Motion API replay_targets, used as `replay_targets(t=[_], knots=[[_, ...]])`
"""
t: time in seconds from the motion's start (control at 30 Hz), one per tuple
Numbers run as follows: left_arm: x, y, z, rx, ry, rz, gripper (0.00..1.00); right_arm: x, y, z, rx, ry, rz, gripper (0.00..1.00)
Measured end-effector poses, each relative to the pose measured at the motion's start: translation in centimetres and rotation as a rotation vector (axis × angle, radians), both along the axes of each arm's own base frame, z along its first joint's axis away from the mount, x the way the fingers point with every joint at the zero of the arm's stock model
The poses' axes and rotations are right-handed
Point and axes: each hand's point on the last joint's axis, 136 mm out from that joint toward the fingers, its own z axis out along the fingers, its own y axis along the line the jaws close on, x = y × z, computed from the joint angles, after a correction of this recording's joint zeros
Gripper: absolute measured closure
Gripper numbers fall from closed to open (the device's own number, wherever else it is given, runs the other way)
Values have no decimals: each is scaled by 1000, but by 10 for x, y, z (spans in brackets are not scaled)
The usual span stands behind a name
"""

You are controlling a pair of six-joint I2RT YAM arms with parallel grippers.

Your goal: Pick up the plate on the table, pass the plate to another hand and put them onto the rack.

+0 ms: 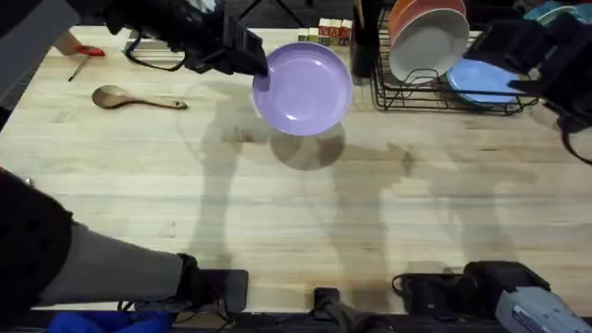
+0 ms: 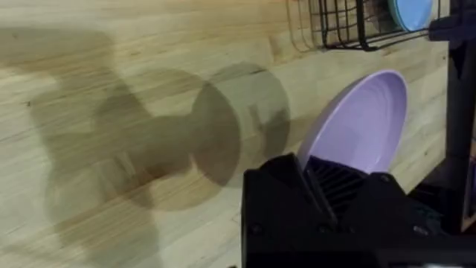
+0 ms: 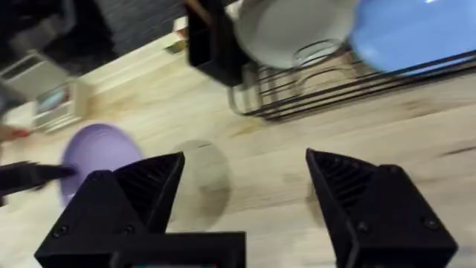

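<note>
- The left gripper (image 1: 260,74) has its fingers pinching the rim of the plate (image 1: 302,88); in the left wrist view a ribbed pad (image 2: 335,182) presses against the plate's near edge (image 2: 361,123). The right gripper (image 3: 245,201) has its fingers spread wide with nothing between them.
- The plate hangs in the air, clear of the table (image 1: 296,213), tilted with its face toward the overhead camera. It sits just beside the rack (image 1: 444,92), on the side away from the light blue plate (image 1: 481,83), and its shadow lies on the wood beneath.
- Handling, as a judgement: it looks stiff, glossy and fairly light, so a thin rim pinch could slip or let it swing. It would likely not chip or crack if dropped.
- The best hold for the right gripper seems to be the free rim opposite the left fingers, on the side facing the rack.
- Room: the rack with its plates and the dark upright post lie between the plate and the right gripper's side, so the approach must clear them.
- Edges to mind: the rack's near wire wall and the dark upright post (image 1: 364,42) at its corner are close to the plate's rim.
- The rack already holds an orange plate (image 1: 416,14), a white plate (image 1: 427,46) and the light blue one; which slot is free I cannot tell.
- A wooden spoon (image 1: 129,97) lies well apart from the rack, out of the way.
</note>
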Motion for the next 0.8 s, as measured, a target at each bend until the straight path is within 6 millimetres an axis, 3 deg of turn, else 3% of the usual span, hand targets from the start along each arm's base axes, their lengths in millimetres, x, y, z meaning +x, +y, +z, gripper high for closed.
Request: replay_targets(t=[0.33,0.57,0.8], knots=[[-3,-2,1,-14,12,-5,961,28,48,-36,234,162,176,7],[-3,-2,1,-14,12,-6,961,26,89,-56,270,259,304,7],[-3,-2,1,-15,14,-6,961,22,126,-56,255,252,420,7]])
